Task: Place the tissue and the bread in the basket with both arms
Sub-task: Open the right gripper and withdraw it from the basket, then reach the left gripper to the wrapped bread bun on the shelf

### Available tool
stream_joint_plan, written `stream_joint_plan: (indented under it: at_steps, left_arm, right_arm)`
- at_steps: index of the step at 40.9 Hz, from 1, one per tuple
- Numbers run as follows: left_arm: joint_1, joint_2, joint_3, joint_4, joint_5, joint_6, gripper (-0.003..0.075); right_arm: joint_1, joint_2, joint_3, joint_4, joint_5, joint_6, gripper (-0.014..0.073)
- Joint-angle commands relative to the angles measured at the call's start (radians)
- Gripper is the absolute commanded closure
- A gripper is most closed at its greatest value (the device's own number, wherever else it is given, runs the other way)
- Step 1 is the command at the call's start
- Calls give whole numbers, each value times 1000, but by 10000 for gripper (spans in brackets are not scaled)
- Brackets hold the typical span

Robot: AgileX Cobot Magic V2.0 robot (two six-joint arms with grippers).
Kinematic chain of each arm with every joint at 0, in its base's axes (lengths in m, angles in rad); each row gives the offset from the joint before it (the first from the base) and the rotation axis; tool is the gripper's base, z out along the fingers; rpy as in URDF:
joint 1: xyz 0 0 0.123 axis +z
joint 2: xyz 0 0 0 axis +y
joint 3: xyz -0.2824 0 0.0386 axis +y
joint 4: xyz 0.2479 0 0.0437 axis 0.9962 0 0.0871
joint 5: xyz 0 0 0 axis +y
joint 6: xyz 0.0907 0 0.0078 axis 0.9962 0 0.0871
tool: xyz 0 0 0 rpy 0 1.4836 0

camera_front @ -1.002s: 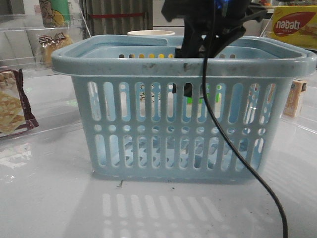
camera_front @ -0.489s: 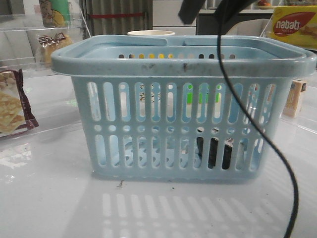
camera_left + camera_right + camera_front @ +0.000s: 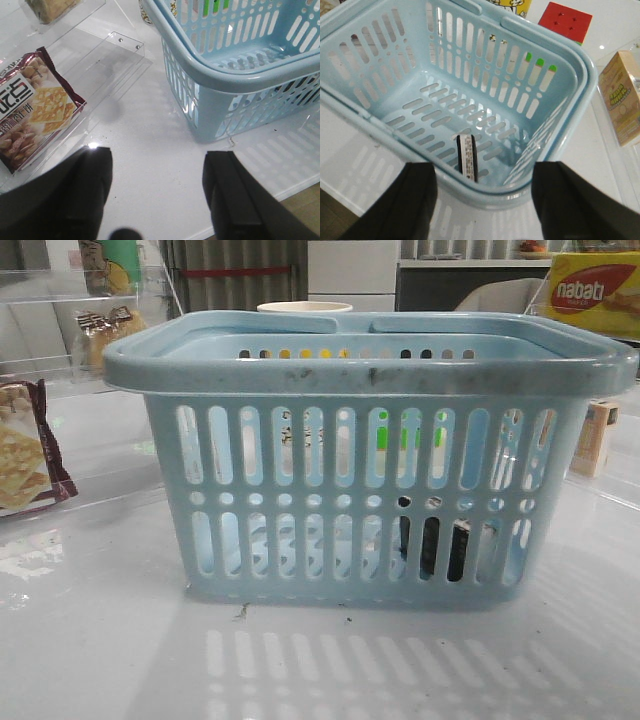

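The pale blue basket (image 3: 370, 370) stands in the middle of the table. The black tissue packet (image 3: 432, 548) stands upright inside it, on the floor near the front right wall; it also shows in the right wrist view (image 3: 468, 158). The bread bag (image 3: 102, 330) sits on the clear shelf at the far left, also at the edge of the left wrist view (image 3: 50, 7). My right gripper (image 3: 485, 175) is open and empty above the basket's rim (image 3: 485, 192). My left gripper (image 3: 159, 159) is open and empty over bare table, left of the basket (image 3: 225, 75). Neither gripper shows in the front view.
A maroon-edged cracker bag (image 3: 25, 455) lies on a clear tray at the left (image 3: 35, 105). A small tan carton (image 3: 595, 438) stands right of the basket (image 3: 620, 100). A red cube (image 3: 565, 20), a yellow box (image 3: 595, 290) and a cup (image 3: 305, 308) are behind.
My right gripper let go of the tissue inside the basket, rose and left the front view. The tissue dropped to the basket floor and stands there.
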Motion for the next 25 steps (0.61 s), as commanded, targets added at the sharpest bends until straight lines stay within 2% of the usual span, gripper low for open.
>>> stream_joint_plan:
  at_steps: [1,8,16,18,23,25]
  left_arm:
    - [-7,4,-30,-6,-79,0,267]
    - [-7,4,-30,-6,-91,0,267]
    - [-7,23,-32,-6,-123,0,254]
    - [-7,48,-37,3,-128,0,216]
    - [-7,153,-82,30,-148,0,60]
    - [-7,203,-106,46,-148,0,37]
  right_arm:
    - [-2,-126,59,-15,-75,-10,76]
    - [-2,-293,185,-15,-74,-10,76]
    - [-2,-368,238,-15,-9,-10,76]
    - [-2,-369,242,-15,3,-10,76]
    - [-2,-369,242,-15,25,-10,76]
    - [-2,-369,242,-15,25,-10,76]
